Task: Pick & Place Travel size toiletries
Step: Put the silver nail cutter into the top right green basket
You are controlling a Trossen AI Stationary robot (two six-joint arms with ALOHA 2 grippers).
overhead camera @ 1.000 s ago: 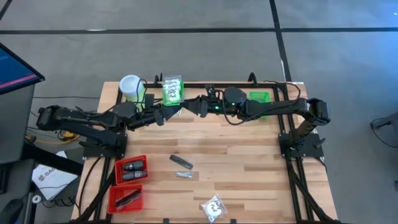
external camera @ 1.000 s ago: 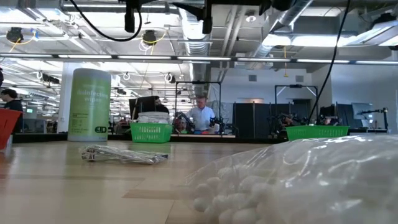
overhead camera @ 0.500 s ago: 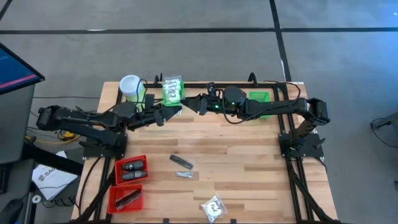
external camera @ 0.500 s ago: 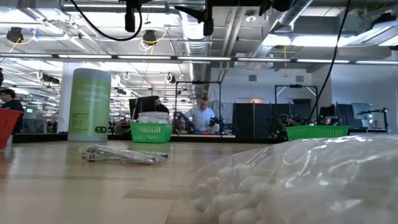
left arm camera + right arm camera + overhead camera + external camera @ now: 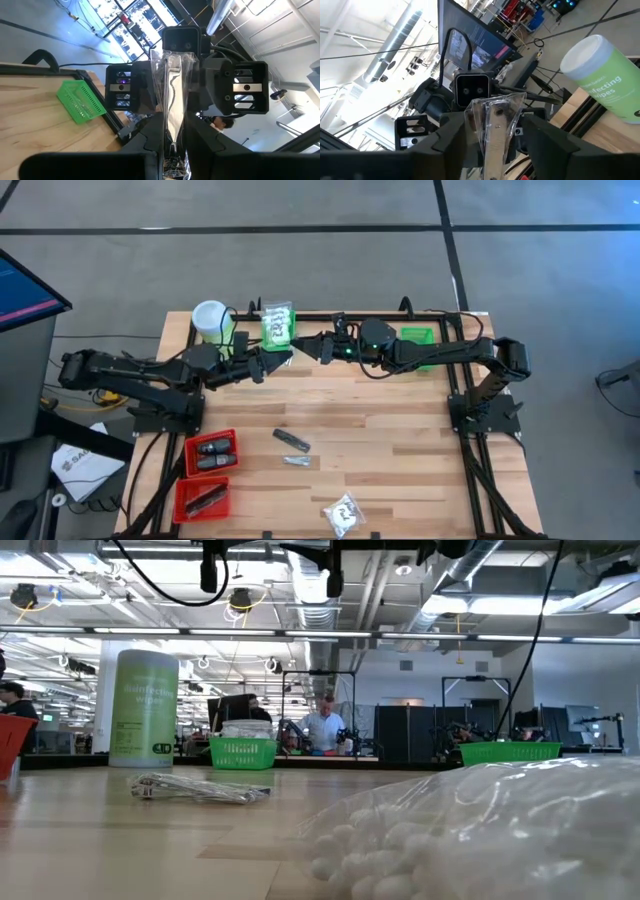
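I count two green baskets (image 5: 277, 326) at the tabletop's (image 5: 400, 440) far edge, two red baskets (image 5: 210, 452) near the left, one canister (image 5: 210, 319). Left pincer (image 5: 281, 361) is clenched on a clear sachet (image 5: 172, 100), held aloft between both arms. Right pincer (image 5: 305, 344) brackets the same sachet; I cannot tell whether it grips. Only the wrist views show the sachet clearly; the high view shows three more toiletries (image 5: 292, 440) lying near the front.

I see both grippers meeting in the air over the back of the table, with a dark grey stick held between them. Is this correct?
Not quite. What sits between the left gripper and right gripper is a clear sachet with a silvery strip inside, not a dark grey stick; the left wrist view shows it. The rest is right.
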